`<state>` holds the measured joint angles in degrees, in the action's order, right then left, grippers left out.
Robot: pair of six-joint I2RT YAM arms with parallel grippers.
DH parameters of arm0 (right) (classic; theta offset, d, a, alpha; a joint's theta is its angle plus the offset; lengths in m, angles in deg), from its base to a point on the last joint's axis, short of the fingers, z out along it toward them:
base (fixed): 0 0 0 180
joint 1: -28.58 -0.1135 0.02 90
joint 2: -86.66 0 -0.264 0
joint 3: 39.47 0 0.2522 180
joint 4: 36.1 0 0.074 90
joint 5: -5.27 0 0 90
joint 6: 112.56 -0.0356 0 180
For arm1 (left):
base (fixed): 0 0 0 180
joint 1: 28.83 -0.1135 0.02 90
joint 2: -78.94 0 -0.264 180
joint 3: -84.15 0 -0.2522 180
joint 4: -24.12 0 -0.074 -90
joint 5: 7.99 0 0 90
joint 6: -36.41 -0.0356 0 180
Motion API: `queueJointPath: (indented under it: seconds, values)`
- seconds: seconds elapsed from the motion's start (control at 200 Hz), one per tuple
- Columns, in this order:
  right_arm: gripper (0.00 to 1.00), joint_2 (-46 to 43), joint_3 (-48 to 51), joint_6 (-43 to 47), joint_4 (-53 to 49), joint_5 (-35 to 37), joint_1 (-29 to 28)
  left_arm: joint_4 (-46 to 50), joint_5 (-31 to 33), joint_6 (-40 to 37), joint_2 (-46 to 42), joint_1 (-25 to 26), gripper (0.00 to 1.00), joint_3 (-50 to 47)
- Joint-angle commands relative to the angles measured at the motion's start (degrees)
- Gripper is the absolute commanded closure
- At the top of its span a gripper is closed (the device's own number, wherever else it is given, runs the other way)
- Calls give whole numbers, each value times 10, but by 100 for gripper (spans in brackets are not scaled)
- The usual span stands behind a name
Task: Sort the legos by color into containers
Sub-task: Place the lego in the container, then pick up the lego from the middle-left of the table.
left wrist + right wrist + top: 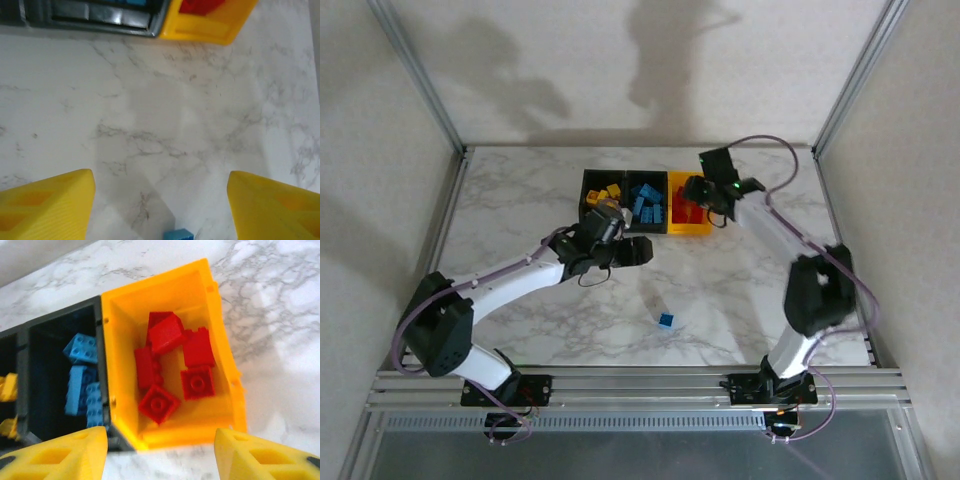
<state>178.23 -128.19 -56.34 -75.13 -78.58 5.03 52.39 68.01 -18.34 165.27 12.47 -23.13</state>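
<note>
Top external: bins (620, 173) in a row at far centre of worktop (520, 200), one blue lego (666, 320) loose on it, well apart. Left wrist: left pincer (161, 175) apart, empty, blue lego at btm edge. Right wrist: right pincer (160, 432) apart, empty, above yellow-orange bin (222, 345) w/ red legos (160, 335).

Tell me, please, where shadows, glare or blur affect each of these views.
Top external: even light, with big soft shadows on the back wall. Left wrist: the left pincer is blurred up close, and there is glare on the black bin rim. Right wrist: the red legos are crisp in the yellow bin, and the black bin is dark inside.
</note>
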Motion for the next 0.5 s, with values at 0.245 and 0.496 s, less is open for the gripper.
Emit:
queueJointPath:
  seconds: [0.245,0.496]
  values:
    - [40,-236,241,21,-72,-100,0,83,3,-21,31,68,31,29]
    - [40,-338,326,-24,-152,-111,1,107,14,-15,96,131,32,63]
